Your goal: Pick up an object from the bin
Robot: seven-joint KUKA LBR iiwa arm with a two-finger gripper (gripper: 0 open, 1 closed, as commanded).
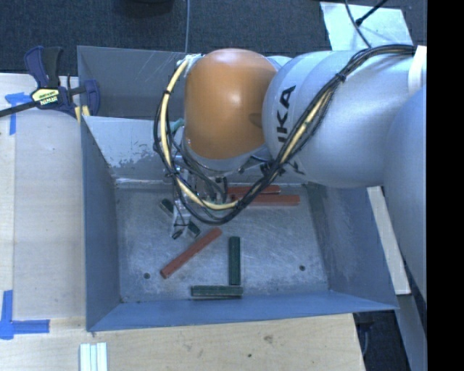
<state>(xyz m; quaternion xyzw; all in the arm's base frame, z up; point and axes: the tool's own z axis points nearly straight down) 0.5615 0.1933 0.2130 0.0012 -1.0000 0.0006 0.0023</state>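
The gripper (pixel 181 219) hangs low in the bin (pixel 100 239), down close to the floor in its far-left part, tucked under the rounded orange cover (pixel 221 101) of the wrist. From where I stand I cannot tell whether it is spread or pressed together, and I see nothing pinched in it. Yellow and black cables (pixel 167 116) loop round the cover and run back along the thick silver arm (pixel 348 123), which comes in from the right.

Just beside the gripper, on its near side, lies a reddish-brown stick (pixel 190 253). It is set on a slant, with its far end pointing up toward the gripper and its near end down to the left. Right of it a dark green stick (pixel 234 261) lies pointing far to near. A second green stick (pixel 216 291) lies crosswise against the near wall. Another reddish-brown stick (pixel 279 198) lies along the far wall, partly hidden by the arm.

The bin floor (pixel 279 243) is scuffed, pale-scratched grey metal between sloping walls. Beyond the far rim the ground (pixel 109 22) is dark.
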